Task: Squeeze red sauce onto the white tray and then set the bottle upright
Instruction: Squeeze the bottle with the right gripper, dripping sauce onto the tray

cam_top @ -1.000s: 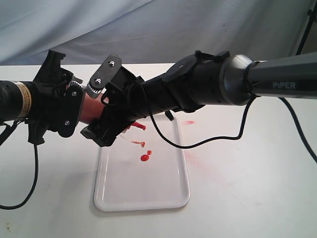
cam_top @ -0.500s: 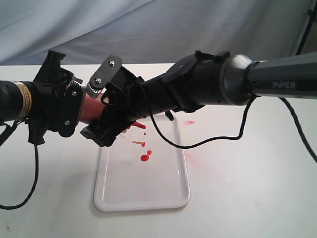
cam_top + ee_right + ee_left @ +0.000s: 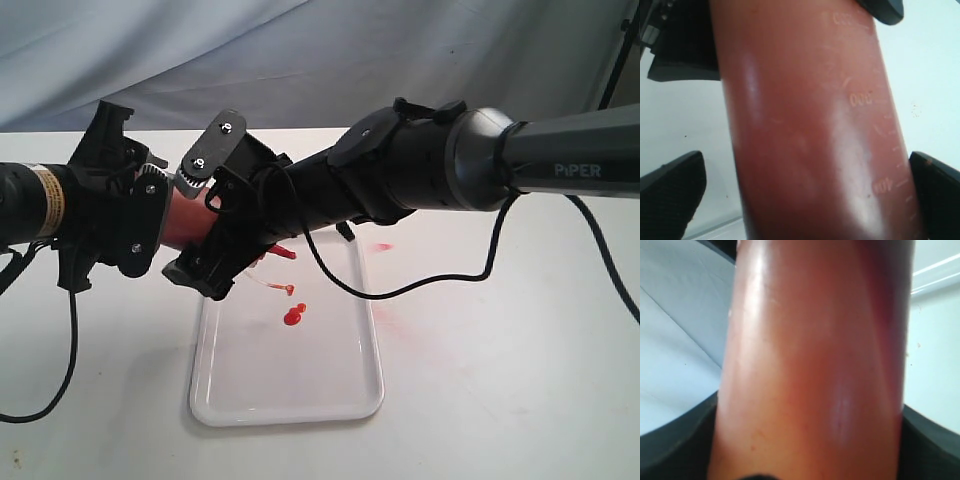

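The bottle (image 3: 187, 225) lies nearly level above the far end of the white tray (image 3: 330, 395), its red nozzle (image 3: 283, 253) pointing down at the tray. My left gripper (image 3: 175, 218) is shut on the bottle's base end. In the left wrist view the bottle (image 3: 815, 365) fills the gap between the fingers (image 3: 675, 440). My right gripper (image 3: 215, 215) straddles the bottle's middle. In the right wrist view one of its fingers (image 3: 670, 195) stands off the bottle (image 3: 810, 130), so the jaws are open. Red sauce (image 3: 293, 317) sits as a blob on the tray, with a thin string (image 3: 268, 286) below the nozzle.
A small red spot (image 3: 383, 246) and faint pink smears (image 3: 405, 325) mark the white table right of the tray. Black cables hang from both arms: one (image 3: 400, 290) loops over the tray's far right corner, one (image 3: 60, 370) lies at the left. A pale cloth (image 3: 300, 50) hangs behind.
My right gripper's jaws have widened off the bottle. Drops fell from the nozzle and the two blobs on the tray have merged into one. The left gripper has not moved.
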You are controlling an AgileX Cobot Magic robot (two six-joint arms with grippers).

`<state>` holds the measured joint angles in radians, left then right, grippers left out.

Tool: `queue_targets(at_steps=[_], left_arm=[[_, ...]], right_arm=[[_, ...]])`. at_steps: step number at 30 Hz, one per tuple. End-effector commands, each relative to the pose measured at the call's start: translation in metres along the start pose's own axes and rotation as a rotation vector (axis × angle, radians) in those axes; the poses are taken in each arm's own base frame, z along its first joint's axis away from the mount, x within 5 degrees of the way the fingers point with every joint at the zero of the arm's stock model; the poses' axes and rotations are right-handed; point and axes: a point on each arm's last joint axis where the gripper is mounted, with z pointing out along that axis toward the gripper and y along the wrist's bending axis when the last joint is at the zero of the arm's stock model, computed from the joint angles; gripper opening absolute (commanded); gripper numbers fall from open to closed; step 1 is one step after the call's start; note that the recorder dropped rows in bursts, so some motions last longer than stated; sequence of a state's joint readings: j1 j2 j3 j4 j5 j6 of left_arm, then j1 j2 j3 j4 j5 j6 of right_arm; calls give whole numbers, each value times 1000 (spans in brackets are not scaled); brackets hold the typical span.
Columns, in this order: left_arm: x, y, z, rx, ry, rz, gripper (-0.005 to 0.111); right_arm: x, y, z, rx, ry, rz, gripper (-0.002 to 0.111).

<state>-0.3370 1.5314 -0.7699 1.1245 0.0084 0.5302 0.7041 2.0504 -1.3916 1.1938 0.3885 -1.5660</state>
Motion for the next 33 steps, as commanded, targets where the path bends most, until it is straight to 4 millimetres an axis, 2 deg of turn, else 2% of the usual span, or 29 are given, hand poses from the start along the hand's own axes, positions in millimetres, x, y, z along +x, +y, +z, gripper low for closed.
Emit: queue_targets(at_steps=[1,6,19,22,24,27,28,32,33], left_arm=[[-22,22,-8,-138,-181,-30,0],[-22,22,-8,-138,-181,-30,0],[-22,22,-8,-138,-181,-30,0],[-22,22,-8,-138,-181,-30,0],[-22,22,-8,-138,-181,-30,0],[-22,22,-8,-138,-181,-30,0],[-22,22,-8,-138,-181,-30,0],[-22,22,-8,-138,-181,-30,0],[-22,22,-8,-138,-181,-30,0]], right_arm=[[-8,18,-1,-73,-2,-75,105],[-18,18,-11,-57,-29,-86,105],[-16,15,-8,-30,-24,-14,105],[-16,15,-8,-27,-24,-14,100],[-16,15,-8,-27,-24,-14,90],[-16,15,-8,-27,-24,-14,65],[-16,15,-8,-27,-24,-14,51],[-16,15,-8,-33,-24,-14,5],[-16,15,-8,-33,-24,-11,0]])
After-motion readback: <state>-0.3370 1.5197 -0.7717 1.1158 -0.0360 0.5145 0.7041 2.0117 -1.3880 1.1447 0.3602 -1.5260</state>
